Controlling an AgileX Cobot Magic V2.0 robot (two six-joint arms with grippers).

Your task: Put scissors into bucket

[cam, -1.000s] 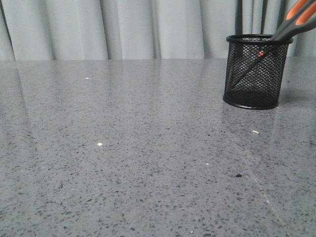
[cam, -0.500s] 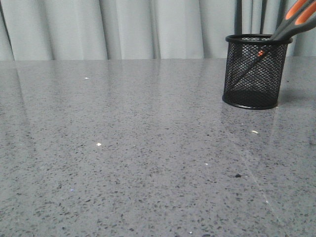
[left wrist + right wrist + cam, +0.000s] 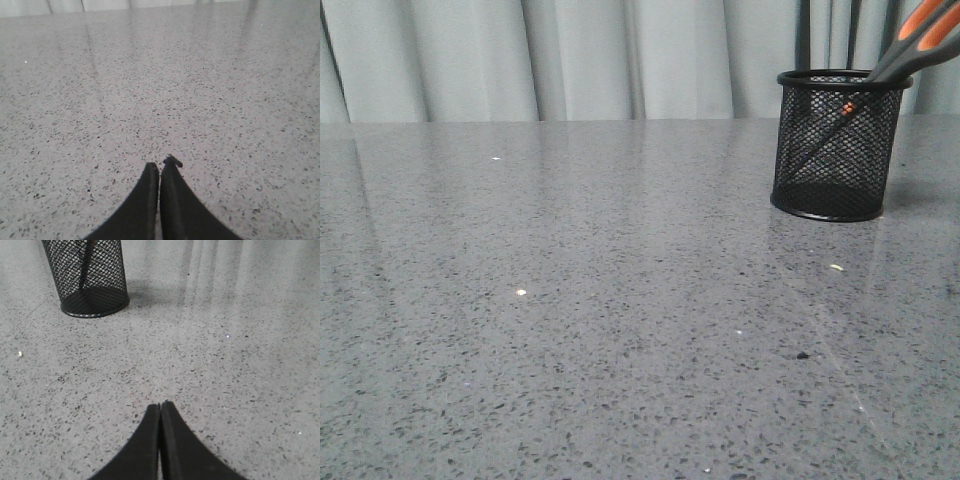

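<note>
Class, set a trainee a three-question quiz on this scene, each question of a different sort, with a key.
1. True or false: the scissors lie flat on the table.
2. Which part sticks out above the bucket? A blades, B handles.
3. What does the right end effector hold?

Key
1. False: they stand tilted in the bucket.
2. B.
3. Nothing; it is closed, like the left end effector.

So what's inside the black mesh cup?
The scissors stand slanted inside the bucket, handles poking over the rim. Through the mesh you see the orange pivot and a dark blade. The tips at the bottom are too dark to see.
</note>
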